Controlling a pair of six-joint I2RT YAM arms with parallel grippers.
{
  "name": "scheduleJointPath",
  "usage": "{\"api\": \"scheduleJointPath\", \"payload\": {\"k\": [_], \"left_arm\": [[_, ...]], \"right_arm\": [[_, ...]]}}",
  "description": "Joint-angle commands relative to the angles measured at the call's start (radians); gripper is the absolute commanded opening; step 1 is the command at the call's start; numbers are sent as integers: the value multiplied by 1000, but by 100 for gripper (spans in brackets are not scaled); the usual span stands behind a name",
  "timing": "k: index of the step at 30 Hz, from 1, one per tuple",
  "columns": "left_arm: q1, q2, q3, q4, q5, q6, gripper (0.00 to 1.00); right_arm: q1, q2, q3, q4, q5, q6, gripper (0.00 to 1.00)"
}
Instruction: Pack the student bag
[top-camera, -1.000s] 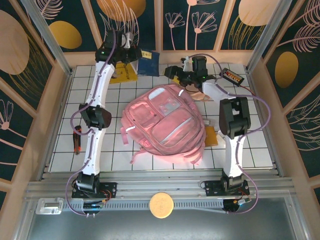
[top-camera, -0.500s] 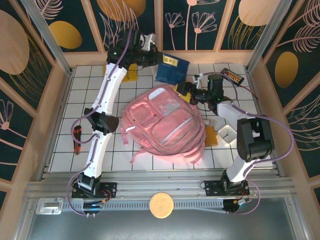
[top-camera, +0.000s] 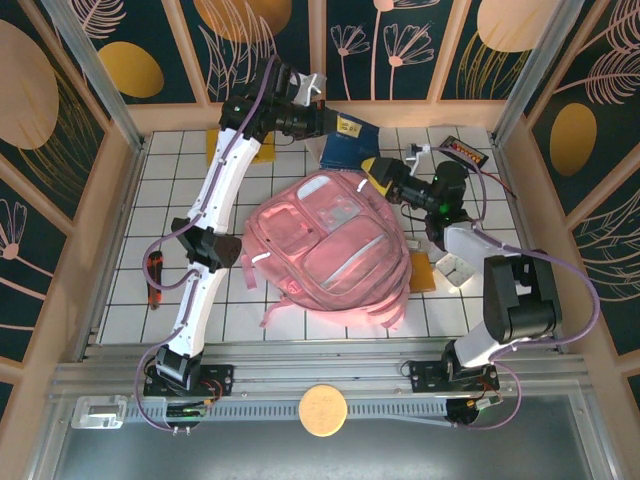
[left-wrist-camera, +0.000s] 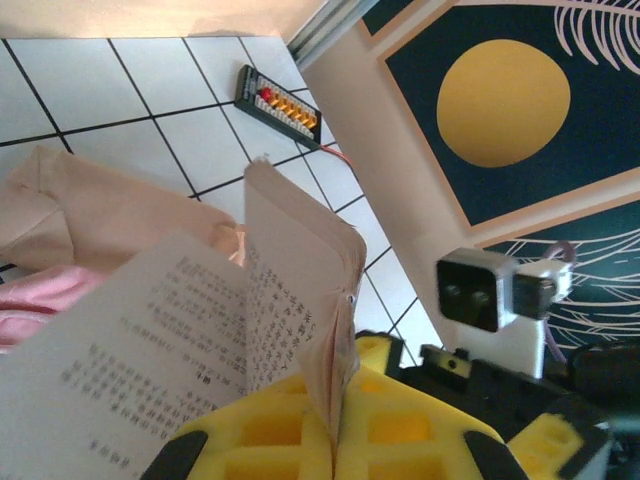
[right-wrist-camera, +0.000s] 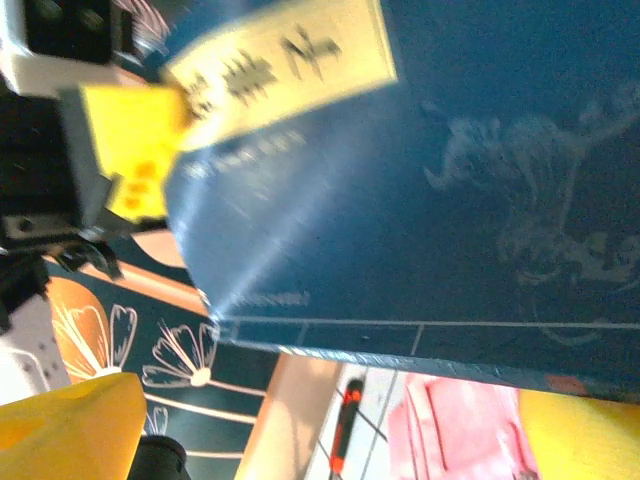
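1. The student bag lies flat at the middle of the tiled table, between the two arms. Its front pockets face up and its pink straps trail toward the near edge.

2. The blue book sits just past the far edge of the bag, tilted. Its cover bears a yellow label with printed characters. In the left wrist view the pages fan open above the clamp point, showing printed text.

3. The left gripper reaches over the far edge of the table.
   - Its jaws are closed tight on the blue book.
   - The two yellow fingers press against both sides of a thin stack of pages, with no gap left between them.

4. The right gripper points at the book from the right, above the bag's far corner.
   - Its jaws stand wide apart.
   - In the right wrist view the yellow fingers sit at the two lower corners and the book cover spans the space ahead of them.
   - The jaws are not closed on anything. Whether a fingertip touches the book's lower edge cannot be told.

5. Smaller items on the table:
   - A yellow booklet lies by the far left.
   - A black strip with orange parts lies by the far right.
   - A white box rests to the right of the bag.
   - A red-and-black screwdriver lies at the left.
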Motion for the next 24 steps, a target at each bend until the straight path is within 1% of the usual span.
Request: {"api": "scheduleJointPath", "payload": {"k": [1, 3, 5, 10, 12, 14, 17, 21, 24], "left_arm": [[-10, -50, 22, -53, 53, -46, 0], [-10, -50, 22, -54, 53, -47, 0], [-10, -51, 21, -57, 54, -44, 0], [-10, -65, 22, -59, 63, -44, 0], [-11, -70, 21, -61, 71, -45, 0], [-15, -73, 21, -64, 76, -43, 0], [-31, -74, 22, -76, 76, -37, 0], [-48, -75, 21, -90, 74, -31, 0], [-55, -76, 21, -83, 76, -39, 0]], "right_arm": [[-5, -38, 1, 245, 92, 90, 93], [-3, -33, 6, 272, 105, 121, 86], [0, -30, 13, 263, 109, 127, 85], [11, -13, 64, 19, 117, 96, 86], [19, -11, 77, -87, 143, 73, 87], [23, -5, 86, -126, 160, 64, 85], [26, 6, 102, -134, 190, 60, 80], [30, 36, 132, -121, 213, 81, 65], [31, 56, 134, -112, 242, 122, 59]]}}
